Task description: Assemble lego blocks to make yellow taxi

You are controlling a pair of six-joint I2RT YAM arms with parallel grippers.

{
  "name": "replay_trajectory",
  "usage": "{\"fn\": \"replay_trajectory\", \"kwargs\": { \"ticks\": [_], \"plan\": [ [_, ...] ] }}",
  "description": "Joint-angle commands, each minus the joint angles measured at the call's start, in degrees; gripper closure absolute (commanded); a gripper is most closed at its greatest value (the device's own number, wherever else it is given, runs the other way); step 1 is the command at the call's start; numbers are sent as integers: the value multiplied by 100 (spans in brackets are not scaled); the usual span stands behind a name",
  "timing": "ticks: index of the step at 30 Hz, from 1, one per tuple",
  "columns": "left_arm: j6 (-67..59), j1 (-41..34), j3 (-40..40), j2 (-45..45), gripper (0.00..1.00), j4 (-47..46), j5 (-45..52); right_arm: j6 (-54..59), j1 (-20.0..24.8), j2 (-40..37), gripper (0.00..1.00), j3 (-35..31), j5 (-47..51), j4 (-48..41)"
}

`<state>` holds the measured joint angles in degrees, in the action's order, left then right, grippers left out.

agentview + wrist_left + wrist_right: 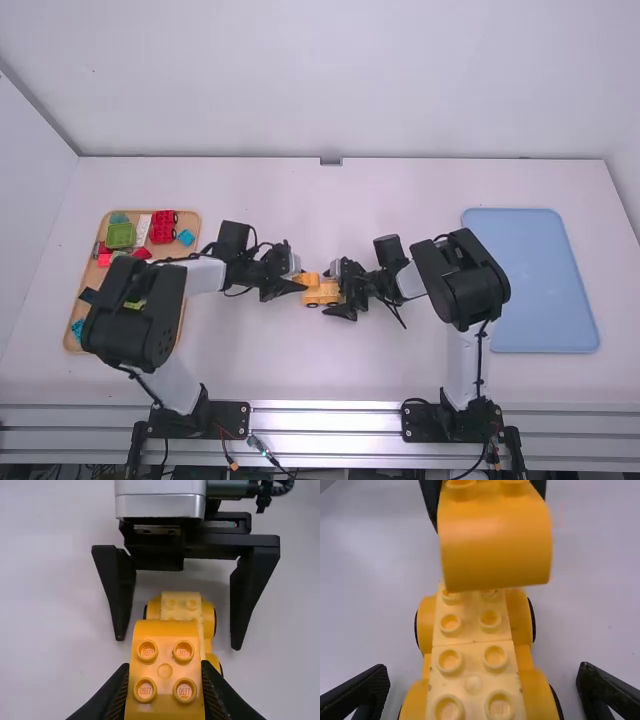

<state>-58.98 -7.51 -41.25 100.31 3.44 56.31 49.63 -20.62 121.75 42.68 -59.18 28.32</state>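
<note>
My left gripper point(296, 283) is shut on an orange curved block point(309, 279), held over one end of the yellow car body point(322, 297) near the table's middle. In the left wrist view my left gripper point(165, 690) pinches the orange curved block point(165, 667), studs showing, with the car body point(181, 605) beyond it. My right gripper point(345, 292) stands around the car's other end. In the right wrist view my right gripper point(482, 685) is open, its fingers apart on both sides of the car body point(472, 662); the curved block point(495, 540) hangs above its far end.
At the left a wooden tray point(187, 217) holds several blocks, among them a green one point(121, 236) and a red one point(163, 227); the left arm partly covers it. A light blue tray point(540, 285) lies at the right, beside the right arm.
</note>
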Motion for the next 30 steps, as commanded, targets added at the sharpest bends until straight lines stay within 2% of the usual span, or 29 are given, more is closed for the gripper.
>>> {"fn": "replay_trajectory", "kwargs": {
  "ticks": [1, 16, 17, 20, 24, 30],
  "plan": [
    [262, 31, 31, -155, 78, -42, 164, -20, -35, 50, 1, -33, -96, -4],
    [260, -264, 127, -155, 79, 74, 101, -13, -44, 50, 0, -28, -74, -87],
    [258, -264, 127, -155, 79, 79, 101, -11, -44, 50, 1, -28, -74, -87],
    [262, -264, 142, -155, 80, 109, 103, -11, -17, 50, 18, -28, -101, -2],
    [262, -262, 234, -153, 81, 291, 127, 129, -7, 50, 26, -28, -120, -28],
    [673, -437, 391, -153, 84, 793, -105, 138, -7, 50, 31, -28, -138, -37]
  ]
}}
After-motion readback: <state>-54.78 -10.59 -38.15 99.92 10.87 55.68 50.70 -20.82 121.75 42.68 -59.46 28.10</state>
